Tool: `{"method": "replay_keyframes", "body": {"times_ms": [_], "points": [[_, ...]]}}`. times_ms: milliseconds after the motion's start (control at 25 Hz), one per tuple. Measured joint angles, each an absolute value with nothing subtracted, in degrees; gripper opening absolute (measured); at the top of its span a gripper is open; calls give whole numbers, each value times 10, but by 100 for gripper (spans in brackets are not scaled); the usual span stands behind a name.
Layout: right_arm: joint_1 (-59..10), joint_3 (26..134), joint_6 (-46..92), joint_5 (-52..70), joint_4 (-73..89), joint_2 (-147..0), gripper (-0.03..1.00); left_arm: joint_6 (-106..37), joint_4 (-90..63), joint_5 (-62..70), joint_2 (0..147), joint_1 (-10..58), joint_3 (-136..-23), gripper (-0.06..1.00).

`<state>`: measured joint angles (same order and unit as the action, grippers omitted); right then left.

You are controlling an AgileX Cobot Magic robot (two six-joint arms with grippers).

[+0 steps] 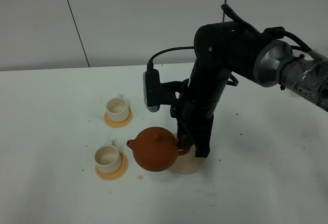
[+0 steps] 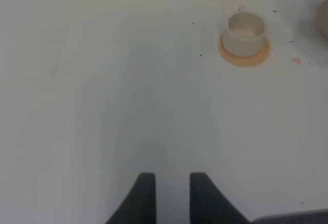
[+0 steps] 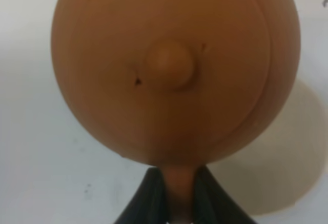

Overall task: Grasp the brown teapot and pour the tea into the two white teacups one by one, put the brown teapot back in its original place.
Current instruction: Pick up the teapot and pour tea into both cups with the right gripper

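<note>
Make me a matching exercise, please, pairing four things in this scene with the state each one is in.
Things:
1. brown teapot
2. front teacup
3. tan disc
4. left gripper

States:
A. empty, over bare table
B. partly hidden by the teapot
C. held by its handle in the shut right gripper
D. standing on an orange coaster

Pairs: 1-C, 2-D, 3-B, 4-A

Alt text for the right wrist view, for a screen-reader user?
The right gripper is shut on the handle of the brown teapot, seen from above, its knobbed lid filling most of the frame. Part of a beige disc shows beyond the pot on the white table.
</note>
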<state>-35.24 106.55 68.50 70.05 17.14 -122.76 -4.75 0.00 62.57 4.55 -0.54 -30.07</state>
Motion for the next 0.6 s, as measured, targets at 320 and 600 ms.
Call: {"method": "replay_keyframes", "body": {"times_ms": [320,600], "points": [[-352,1180,634,697,167,-1311,10,-48,0,626,45,-5,-301,23],[-365,1186,633,699,120,-1320,10,-48,0,626,45,-5,-301,23]]}}
